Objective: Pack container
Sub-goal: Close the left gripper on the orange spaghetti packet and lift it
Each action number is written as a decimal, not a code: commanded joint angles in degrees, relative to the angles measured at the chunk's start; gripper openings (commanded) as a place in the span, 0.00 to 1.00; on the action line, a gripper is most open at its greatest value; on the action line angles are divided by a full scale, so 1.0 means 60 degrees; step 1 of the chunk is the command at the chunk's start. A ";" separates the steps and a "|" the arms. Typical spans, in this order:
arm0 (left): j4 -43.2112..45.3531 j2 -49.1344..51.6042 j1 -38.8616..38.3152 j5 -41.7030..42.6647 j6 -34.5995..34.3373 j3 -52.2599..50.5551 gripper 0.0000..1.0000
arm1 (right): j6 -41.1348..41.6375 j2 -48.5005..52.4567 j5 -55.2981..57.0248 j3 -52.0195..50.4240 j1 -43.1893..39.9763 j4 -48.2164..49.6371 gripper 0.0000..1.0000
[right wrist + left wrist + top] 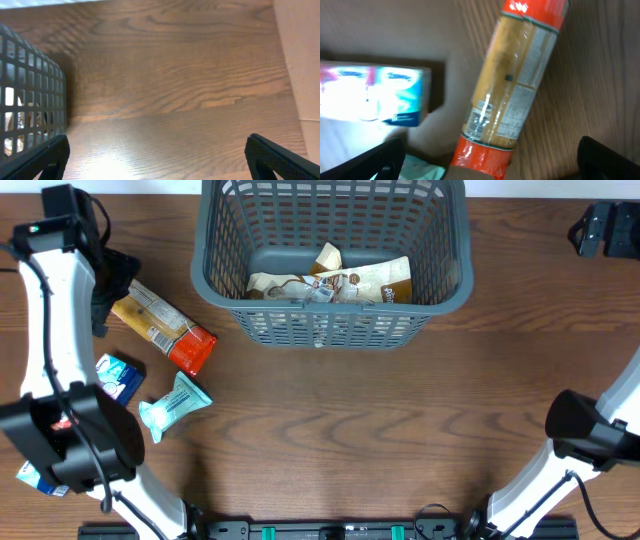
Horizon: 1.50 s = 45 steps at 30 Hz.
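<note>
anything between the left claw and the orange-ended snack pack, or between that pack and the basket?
Nothing visible. The left claw sits open right over the snack pack. Between pack and basket is only bare table, then the basket's own lattice wall to lift over. The blue box and teal pouch lie off that route.

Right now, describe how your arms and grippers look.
The left arm and right arm are white links joined by bulky black housings. A thin black cable runs along the left arm, which shows a small green light. The left fingers and right fingers are black.
</note>
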 commanded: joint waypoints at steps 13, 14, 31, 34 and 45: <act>0.0630 0.1960 -0.0025 0.0907 0.0678 0.0164 0.98 | -0.0696 0.0193 -0.0106 -0.0058 -0.0007 0.0087 1.00; 0.0725 0.2036 -0.0025 0.0936 0.0681 0.0164 0.98 | -0.0729 0.0193 -0.0113 -0.0058 -0.0007 0.0095 0.99; 0.1902 0.3526 -0.0025 0.1209 0.1024 0.0164 0.98 | -0.0900 0.0193 -0.0204 -0.0058 -0.0007 0.0076 0.99; 0.1985 0.3767 -0.0025 0.1209 0.1045 0.0157 0.98 | -0.0903 0.0193 -0.0204 -0.0058 -0.0007 0.0073 0.99; 0.2029 0.4054 -0.0015 0.2004 0.1038 0.0138 0.47 | -0.0936 0.0193 -0.0200 -0.0058 -0.0007 0.0073 0.99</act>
